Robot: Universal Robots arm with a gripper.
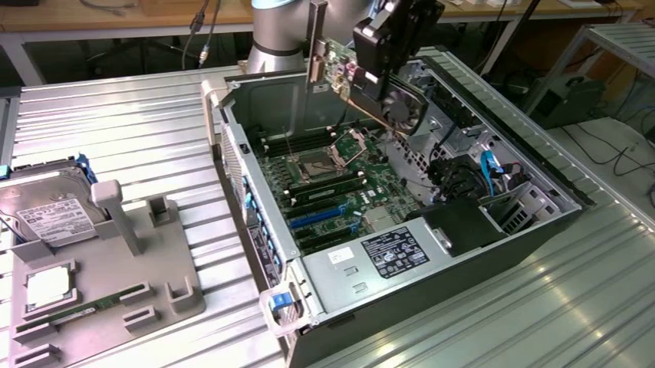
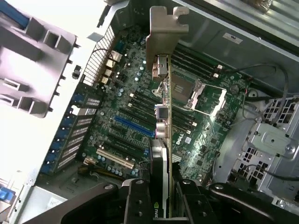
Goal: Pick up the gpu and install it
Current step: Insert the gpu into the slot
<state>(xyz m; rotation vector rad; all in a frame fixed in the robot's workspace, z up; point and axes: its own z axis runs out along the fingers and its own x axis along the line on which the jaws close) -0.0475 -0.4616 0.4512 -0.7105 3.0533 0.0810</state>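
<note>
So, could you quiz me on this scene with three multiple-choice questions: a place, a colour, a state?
1. Where is the gpu?
A) lying on the table
B) in the air over the open computer case
C) seated in its slot

2. What colour is the motherboard?
A) red
B) green
C) white

3. The gripper is:
A) open and empty
B) shut on the gpu
C) shut on a cable

Answers: 1 B, the card hangs above the case; 2 B, the board is green; 3 B, it clamps the card.

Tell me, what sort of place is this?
Probably a robotics lab for computer assembly: an open computer case on a metal table, a fixture holding a hard drive, and the gripper holding the gpu above the case.
</note>
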